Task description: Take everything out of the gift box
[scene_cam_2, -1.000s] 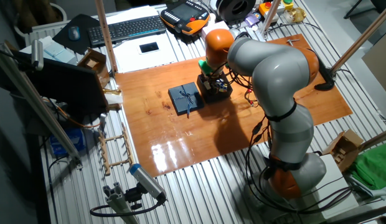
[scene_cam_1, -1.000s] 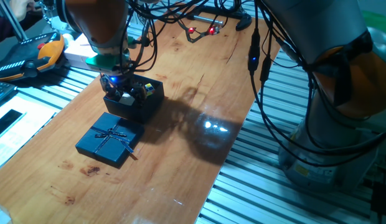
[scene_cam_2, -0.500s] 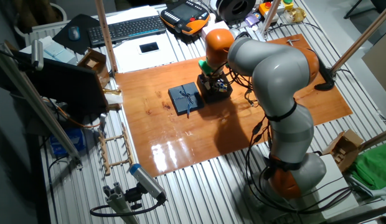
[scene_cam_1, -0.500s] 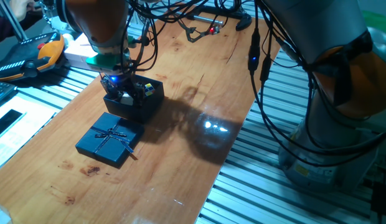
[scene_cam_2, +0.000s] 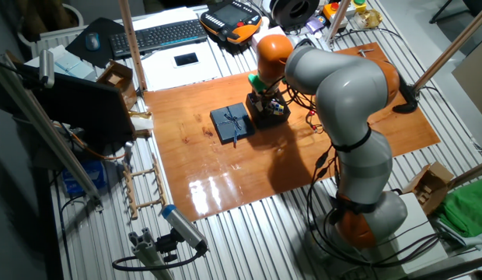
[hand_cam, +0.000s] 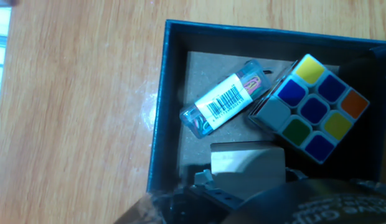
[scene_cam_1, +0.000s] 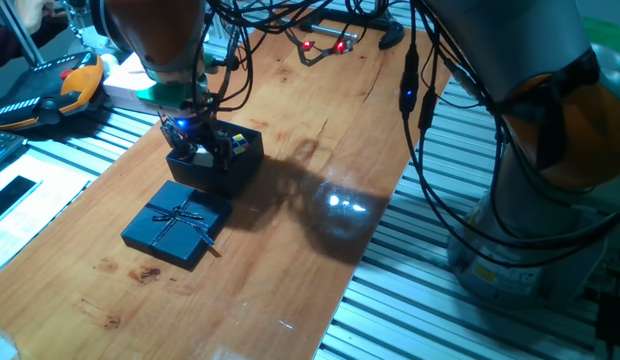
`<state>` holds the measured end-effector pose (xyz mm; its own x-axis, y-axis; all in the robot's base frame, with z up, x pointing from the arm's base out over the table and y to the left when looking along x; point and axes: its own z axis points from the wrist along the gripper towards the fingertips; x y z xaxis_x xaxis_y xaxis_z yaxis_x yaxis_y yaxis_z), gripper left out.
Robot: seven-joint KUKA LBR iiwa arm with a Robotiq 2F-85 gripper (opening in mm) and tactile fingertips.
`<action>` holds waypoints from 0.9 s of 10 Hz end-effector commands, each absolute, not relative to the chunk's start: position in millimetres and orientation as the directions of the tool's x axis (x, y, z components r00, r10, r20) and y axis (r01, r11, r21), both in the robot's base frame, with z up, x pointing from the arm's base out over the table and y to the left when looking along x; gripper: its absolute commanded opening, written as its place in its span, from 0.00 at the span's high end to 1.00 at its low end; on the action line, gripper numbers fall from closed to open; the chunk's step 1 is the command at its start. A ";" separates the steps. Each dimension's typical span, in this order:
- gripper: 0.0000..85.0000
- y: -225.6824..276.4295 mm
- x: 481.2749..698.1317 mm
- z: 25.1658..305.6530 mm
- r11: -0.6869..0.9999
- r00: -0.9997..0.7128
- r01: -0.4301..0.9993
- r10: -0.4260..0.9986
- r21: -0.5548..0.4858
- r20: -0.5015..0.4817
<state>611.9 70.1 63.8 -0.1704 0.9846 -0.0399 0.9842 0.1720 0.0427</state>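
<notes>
Dark navy square gift box [scene_cam_1: 216, 165] sits open on the wooden bench [scene_cam_1: 320, 160]; inside lie a multicoloured puzzle cube [hand_cam: 311, 107], a cream block [hand_cam: 248, 163] and a clear barcode-labelled case [hand_cam: 225, 104]. Your hand [scene_cam_1: 193, 140] hangs low in the box over the cream block, grip state unreadable. Centre squarely on that block, clear of the near wall and cube, before you lift.

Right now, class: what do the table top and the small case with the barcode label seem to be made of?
Table top: likely varnished wood, with brown grain, knots and a glossy glare patch.
Small case: probably clear plastic, since coloured contents show through it, under a white paper-like barcode label.
</notes>
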 end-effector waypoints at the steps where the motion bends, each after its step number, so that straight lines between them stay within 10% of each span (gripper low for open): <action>1: 0.86 70.1 611.4 67.7 0.178 -0.176 0.983 0.984 0.046 -0.041; 9: 0.99 65.9 607.7 133.0 0.185 -0.180 0.981 0.981 0.055 -0.078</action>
